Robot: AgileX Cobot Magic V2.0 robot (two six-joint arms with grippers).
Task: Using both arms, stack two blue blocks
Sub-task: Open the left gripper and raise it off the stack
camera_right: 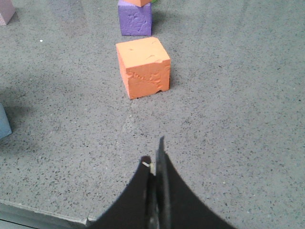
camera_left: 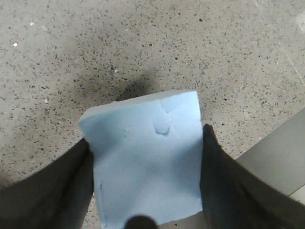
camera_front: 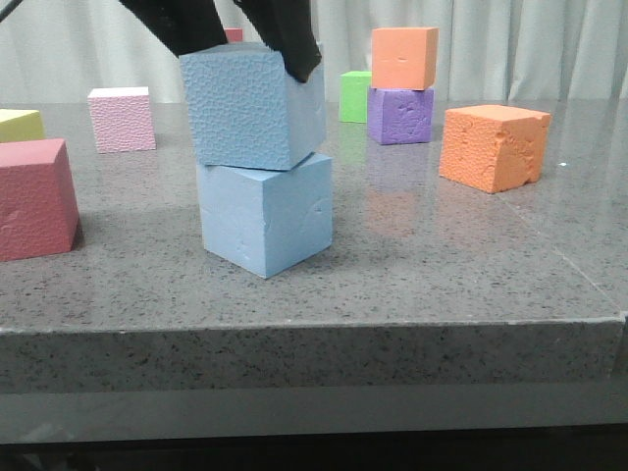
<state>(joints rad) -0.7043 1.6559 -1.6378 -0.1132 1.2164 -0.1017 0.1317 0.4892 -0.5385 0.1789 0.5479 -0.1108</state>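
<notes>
The left claw [camera_front: 240,39] clenches the pebbled blue block [camera_front: 253,103] from above, seating it on the smooth blue block [camera_front: 265,211] directly beneath, while the right claw [camera_right: 155,174], closed empty, waits well apart.

Low front view, two downward wrist views

1. Soft, even light is filling the front view; the polished surface [camera_front: 461,265] is carrying faint reflections of the orange block [camera_front: 494,146] and the purple block [camera_front: 400,115].
2. In the left wrist view a dark, diffuse shadow is spreading beyond the held blue block [camera_left: 147,162], and the near black fingers [camera_left: 43,200] are blurring.
3. The right wrist view is looking duller and greyish, with a short shadow lying beside the orange block.
</notes>
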